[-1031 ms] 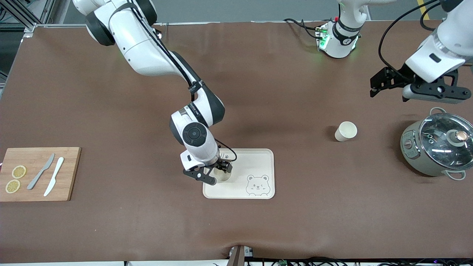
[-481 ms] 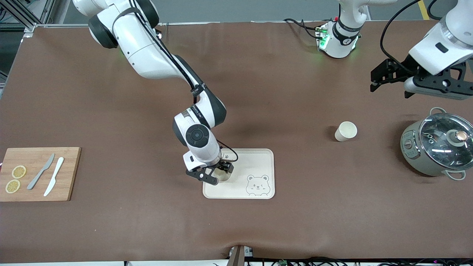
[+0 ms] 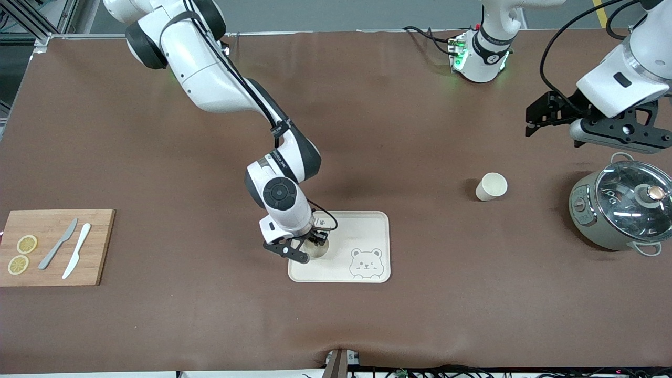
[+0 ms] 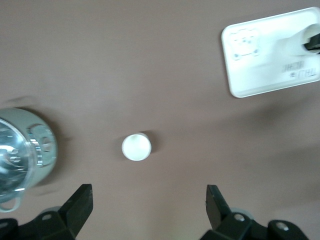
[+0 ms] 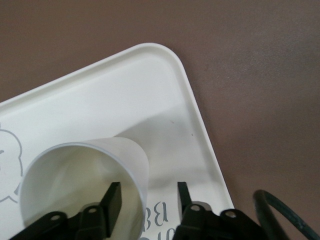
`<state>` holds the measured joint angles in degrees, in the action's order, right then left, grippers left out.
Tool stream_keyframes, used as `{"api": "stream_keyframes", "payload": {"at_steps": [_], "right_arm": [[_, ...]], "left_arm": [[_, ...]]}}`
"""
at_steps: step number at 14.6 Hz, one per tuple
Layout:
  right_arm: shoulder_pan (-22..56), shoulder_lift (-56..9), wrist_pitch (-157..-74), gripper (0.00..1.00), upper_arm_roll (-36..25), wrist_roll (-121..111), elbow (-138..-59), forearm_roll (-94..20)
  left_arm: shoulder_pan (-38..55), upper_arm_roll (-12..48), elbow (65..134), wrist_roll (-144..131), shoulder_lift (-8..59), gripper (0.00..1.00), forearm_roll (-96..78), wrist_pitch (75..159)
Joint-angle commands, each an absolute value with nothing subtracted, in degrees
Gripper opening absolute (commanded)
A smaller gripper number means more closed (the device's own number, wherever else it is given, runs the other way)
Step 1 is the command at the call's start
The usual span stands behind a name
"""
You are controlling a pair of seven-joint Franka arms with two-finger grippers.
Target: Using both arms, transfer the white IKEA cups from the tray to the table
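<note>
One white IKEA cup [image 3: 317, 251] stands upright on the cream bear tray [image 3: 367, 231], at the tray's end toward the right arm. My right gripper [image 3: 315, 242] is open astride its rim. In the right wrist view one finger [image 5: 112, 200] is inside the cup [image 5: 65, 185] and the other is outside, both clear of the wall; the tray [image 5: 125, 90] shows beneath. The second cup [image 3: 491, 186] stands upright on the bare table toward the left arm's end. My left gripper [image 3: 531, 125] hangs open and empty in the air, over the table beside that cup [image 4: 136, 147].
A grey-green pot with a glass lid [image 3: 619, 210] stands at the left arm's end of the table, close to the second cup. A wooden board [image 3: 52, 262] with lemon slices and two knives lies at the right arm's end.
The right wrist has shifted slightly over the tray; the cup stays on it. The left gripper moved a little toward the bases and came partly back.
</note>
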<state>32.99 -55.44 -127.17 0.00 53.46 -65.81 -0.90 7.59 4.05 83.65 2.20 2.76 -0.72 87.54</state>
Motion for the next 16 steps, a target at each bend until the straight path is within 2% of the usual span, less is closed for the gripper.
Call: {"api": "stream_keyframes", "payload": {"at_steps": [1,4,12,16], "right_arm": [[32.8,-56.3,-127.0,0.23,0.1,53.7,-64.2,-0.4],[32.8,-56.3,-127.0,0.0,0.1,53.7,-64.2,-0.4],[32.3,-56.3,-128.1,0.0,0.2,53.7,-64.1,-0.6],[31.2,-53.8,-127.3,0.0,0.4,53.4,-64.0,-3.1]], "left_arm": [[8.9,3.3,81.8,1.3,3.2,1.0,2.2,88.0],[8.9,3.3,81.8,-2.4,3.3,1.0,2.0,89.5],[8.7,3.3,82.3,1.7,3.5,1.0,2.7,87.6],[8.4,3.3,82.3,1.7,3.5,1.0,1.9,85.8]]}}
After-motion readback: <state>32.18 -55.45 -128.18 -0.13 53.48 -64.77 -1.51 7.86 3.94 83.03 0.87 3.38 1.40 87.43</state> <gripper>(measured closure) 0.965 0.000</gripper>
